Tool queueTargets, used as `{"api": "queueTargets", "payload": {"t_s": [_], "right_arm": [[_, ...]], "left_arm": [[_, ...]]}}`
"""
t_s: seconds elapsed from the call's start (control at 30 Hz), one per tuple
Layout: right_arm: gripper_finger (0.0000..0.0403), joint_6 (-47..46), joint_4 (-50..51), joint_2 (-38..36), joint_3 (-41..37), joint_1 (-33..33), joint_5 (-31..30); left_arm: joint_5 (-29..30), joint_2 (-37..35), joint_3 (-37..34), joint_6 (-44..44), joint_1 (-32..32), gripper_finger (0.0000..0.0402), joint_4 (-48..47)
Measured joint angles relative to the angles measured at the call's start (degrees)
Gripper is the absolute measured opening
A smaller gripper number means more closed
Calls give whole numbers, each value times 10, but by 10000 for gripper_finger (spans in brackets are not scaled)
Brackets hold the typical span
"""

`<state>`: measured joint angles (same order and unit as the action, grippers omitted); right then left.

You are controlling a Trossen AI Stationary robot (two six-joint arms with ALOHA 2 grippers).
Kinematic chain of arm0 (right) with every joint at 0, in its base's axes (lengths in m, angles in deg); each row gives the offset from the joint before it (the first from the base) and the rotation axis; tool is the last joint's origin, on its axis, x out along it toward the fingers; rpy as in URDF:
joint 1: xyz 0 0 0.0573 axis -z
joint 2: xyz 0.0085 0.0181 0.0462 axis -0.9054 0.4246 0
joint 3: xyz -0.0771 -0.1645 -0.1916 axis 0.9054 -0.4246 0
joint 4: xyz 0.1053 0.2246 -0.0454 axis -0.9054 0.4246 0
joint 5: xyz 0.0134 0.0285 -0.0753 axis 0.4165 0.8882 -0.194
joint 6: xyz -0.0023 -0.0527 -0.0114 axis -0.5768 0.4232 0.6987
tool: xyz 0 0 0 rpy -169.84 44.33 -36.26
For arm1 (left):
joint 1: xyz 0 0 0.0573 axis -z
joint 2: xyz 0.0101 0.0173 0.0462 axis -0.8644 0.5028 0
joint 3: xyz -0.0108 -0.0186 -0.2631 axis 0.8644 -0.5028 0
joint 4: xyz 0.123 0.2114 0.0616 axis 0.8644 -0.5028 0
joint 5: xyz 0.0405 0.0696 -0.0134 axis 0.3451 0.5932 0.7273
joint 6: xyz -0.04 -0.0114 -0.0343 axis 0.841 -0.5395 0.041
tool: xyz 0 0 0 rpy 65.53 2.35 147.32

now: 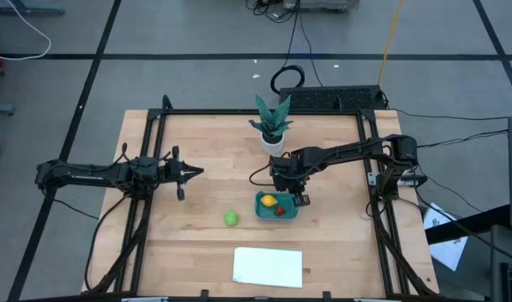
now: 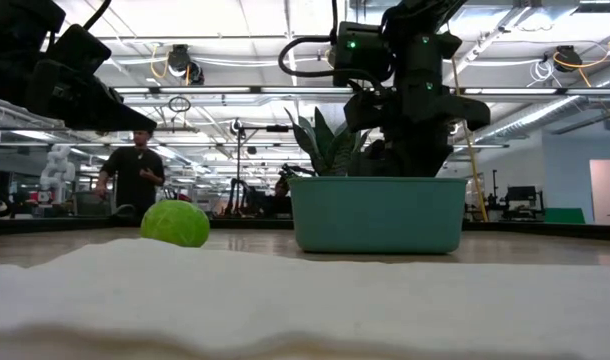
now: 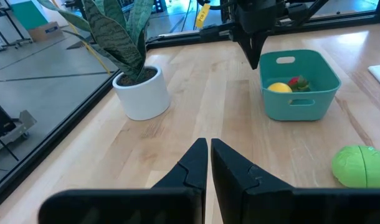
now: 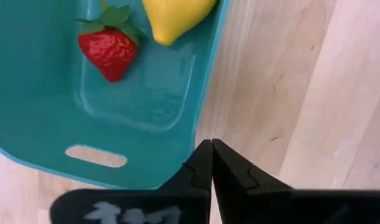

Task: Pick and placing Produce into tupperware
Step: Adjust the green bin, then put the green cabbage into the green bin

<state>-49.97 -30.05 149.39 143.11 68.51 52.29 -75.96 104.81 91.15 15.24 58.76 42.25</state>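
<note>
Low view, nearest: a white sheet (image 2: 285,300) fills the near edge, hiding the tabletop in front of the tub.
High view, same thing: the sheet (image 1: 268,266) is a flat rectangle at the table's (image 1: 197,151) near side, apart from everything else.
Lime produce: one green piece (image 1: 231,218) lies bare on the wood, just left of the tupperware (image 1: 276,206); the left wrist view shows a seam across it (image 3: 362,165).
Tub contents: only the wrist views show them clearly, one red strawberry (image 4: 109,50) and one yellow lemon (image 4: 176,15) side by side inside.
Count: three produce pieces, two in the tub, one outside.
Right gripper (image 4: 211,167): fingers pressed together, empty, hanging over the tub's right rim; the arm reaches in from the table's right.
Left gripper (image 3: 209,163): fingers closed, empty, at the table's left, well apart from the tub, arm stretched level.
Far: one potted plant (image 1: 273,124) in a white pot behind the tub.
Room beyond: a person (image 2: 135,172) stands far off, seen in the low view alone.
</note>
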Motion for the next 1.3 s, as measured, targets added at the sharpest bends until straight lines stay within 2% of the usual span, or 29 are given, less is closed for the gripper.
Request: {"api": "queueTargets", "payload": {"t_s": [0.2, 0.47, 0.73, 1.13, 1.3], "right_arm": [[0, 3, -22, -7, 0, 2, -44], [0, 3, -26, -71, 0, 5, -38], [0, -37, -119, -201, -36, 8, 15], [0, -140, -164, -438, -152, 0, -5], [0, -214, -259, -537, -241, -12, -1]], "left_arm": [[0, 0, 0, 0, 0, 26, 0], [20, 0, 0, -19, 0, 26, 27], [32, -1, 0, -34, 0, 26, 89], [73, -1, 0, -43, 0, 26, 108], [73, -1, 0, -44, 0, 26, 108]]}}
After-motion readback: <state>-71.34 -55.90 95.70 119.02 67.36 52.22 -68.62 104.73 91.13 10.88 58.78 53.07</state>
